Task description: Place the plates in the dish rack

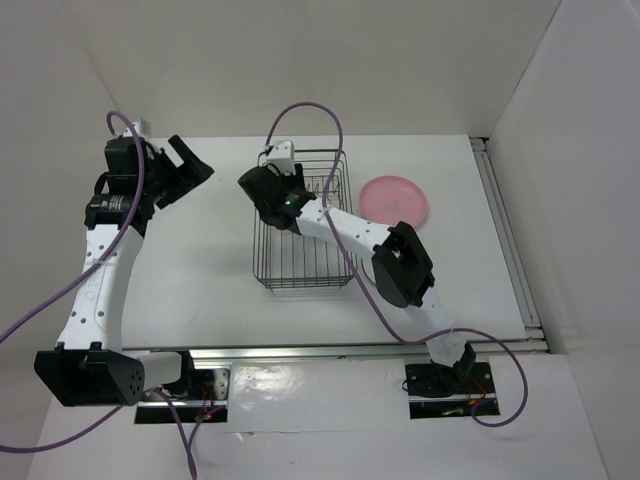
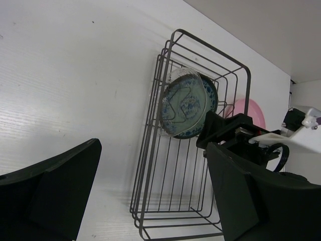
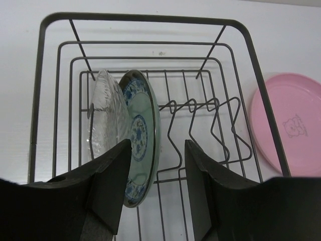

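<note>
- Two plates stand on edge inside the dish rack (image 3: pixel 140 17): the clear glass plate (image 3: pixel 103 118) and the dark teal patterned plate (image 3: pixel 143 120). They are side by side, faces close together. Whether they touch cannot be told.
- Both sit at the left end of the row of wire prongs (image 3: pixel 200 125) as the right wrist camera sees it. The glass one is nearer the rack's left wall, and the teal one is between it and the bare prongs.
- From the left wrist camera the glass plate is the nearer of the pair, and the teal pattern shows through it.
- One pink plate (image 1: pixel 394 198) lies flat on the white table (image 1: pixel 200 270). It is outside the rack, near its right side, with a strip of tabletop between them. A faint stamped figure marks its face.
- Right gripper (image 3: pixel 158 145) hangs over the rack, above the two plates, with its jaws apart and nothing between them. Its left finger (image 3: pixel 113 175) hides the lower edge of the teal plate in its own camera, so contact there cannot be judged.
- Left gripper (image 2: pixel 153 146) is at the far left of the table, well apart from the rack. Its jaws are spread wide and empty, and it faces the rack's side.
- In the overhead view the rack stands mid-table, its long side running away from the arm bases.
</note>
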{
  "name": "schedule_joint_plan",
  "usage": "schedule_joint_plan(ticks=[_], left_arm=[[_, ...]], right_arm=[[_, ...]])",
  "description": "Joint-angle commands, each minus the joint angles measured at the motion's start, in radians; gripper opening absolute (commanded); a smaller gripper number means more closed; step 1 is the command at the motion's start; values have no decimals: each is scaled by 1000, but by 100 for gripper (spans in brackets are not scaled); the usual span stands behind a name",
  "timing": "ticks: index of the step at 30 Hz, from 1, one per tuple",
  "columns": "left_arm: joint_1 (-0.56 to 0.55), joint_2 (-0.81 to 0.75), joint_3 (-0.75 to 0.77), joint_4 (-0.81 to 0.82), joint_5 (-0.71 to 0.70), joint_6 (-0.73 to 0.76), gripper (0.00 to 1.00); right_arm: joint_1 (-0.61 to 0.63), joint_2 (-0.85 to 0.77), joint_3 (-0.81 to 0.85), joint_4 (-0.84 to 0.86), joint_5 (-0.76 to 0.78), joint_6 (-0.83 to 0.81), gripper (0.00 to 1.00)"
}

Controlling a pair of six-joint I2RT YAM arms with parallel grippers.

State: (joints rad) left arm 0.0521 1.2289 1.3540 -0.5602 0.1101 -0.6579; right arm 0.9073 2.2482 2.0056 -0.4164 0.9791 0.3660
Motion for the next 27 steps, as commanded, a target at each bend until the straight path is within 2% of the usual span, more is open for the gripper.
schedule_joint_plan(ticks=[1, 5, 9, 10, 12, 13, 14, 15, 17, 19, 24, 27], left_arm=[[15, -17, -1, 36, 16, 15, 100], [15, -8, -1, 36, 25, 15, 100], [15, -8, -1, 45, 43, 24, 100], [15, 1, -1, 54, 68, 35, 100], [15, 1, -1, 54, 98, 46, 100], [15, 1, -1, 65, 124, 46, 100], [15, 1, -10, 77, 137, 55, 100], [15, 1, -10, 77, 149, 55, 100], [15, -8, -10, 109, 195, 55, 100], [15, -22, -21, 120, 230, 64, 100], [6, -31, -32, 148, 287, 64, 100], [-3, -42, -32, 157, 296, 64, 100]], right_arm=[[1, -120, -5, 76, -3, 10, 54], [12, -154, 18, 41, -3, 1, 54], [12, -266, -27, 53, -19, 1, 57], [12, -294, -56, 53, -37, 1, 57], [-28, -358, -102, 65, -167, 1, 57], [-45, -437, -173, 77, -213, 1, 58], [-83, -484, -224, 96, -302, -10, 61], [-103, -587, -334, 149, -347, -27, 61], [-148, -688, -431, 191, -439, -39, 66], [-232, -804, -510, 176, -467, -39, 67], [-439, -953, -593, 97, -609, -52, 68], [-559, -1019, -636, 47, -686, -52, 80]])
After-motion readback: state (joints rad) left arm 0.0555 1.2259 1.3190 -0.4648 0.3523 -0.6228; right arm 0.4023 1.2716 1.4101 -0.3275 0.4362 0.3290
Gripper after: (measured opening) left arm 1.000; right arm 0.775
